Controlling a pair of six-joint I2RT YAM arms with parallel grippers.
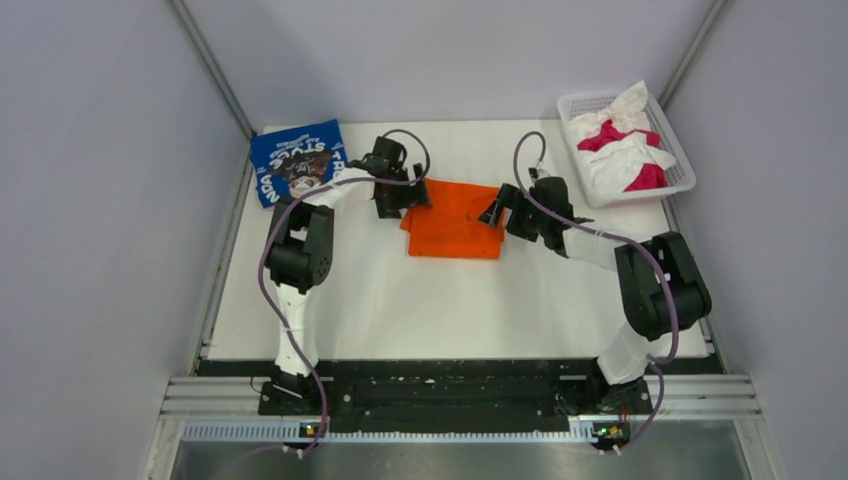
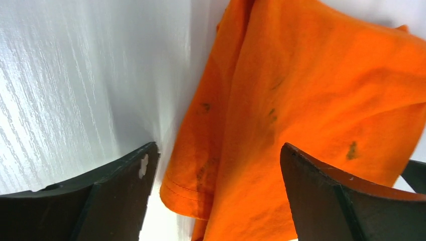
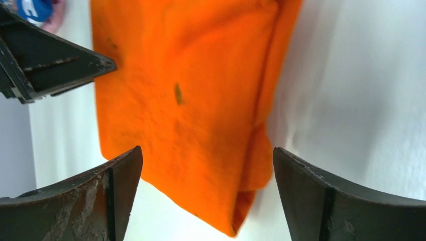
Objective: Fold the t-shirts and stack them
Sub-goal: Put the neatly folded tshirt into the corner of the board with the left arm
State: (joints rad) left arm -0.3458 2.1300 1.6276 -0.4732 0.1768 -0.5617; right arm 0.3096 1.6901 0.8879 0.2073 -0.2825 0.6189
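Two grippers hang over one folded orange t-shirt (image 1: 455, 222), which lies flat on the white table (image 1: 400, 300), around mid-width and toward the far side.

Left gripper (image 1: 403, 200): positioned at the shirt's left edge. In the left wrist view its jaws stand wide apart, with a hemmed corner of the cloth lying on the table below the gap. Nothing is grasped.

Right gripper (image 1: 497, 210): positioned at the shirt's right edge. In the right wrist view its jaws are likewise spread wide and grasp nothing. The folded edge of the shirt lies beneath them.

Orange cloth: a few small dark marks are visible on its surface.

Blue t-shirt (image 1: 297, 160): white lettering and a dark graphic, folded, at the far left corner of the table, apart from the orange one.

White lattice basket (image 1: 682, 172): at the far right corner, holding crumpled white and magenta shirts (image 1: 625, 150).
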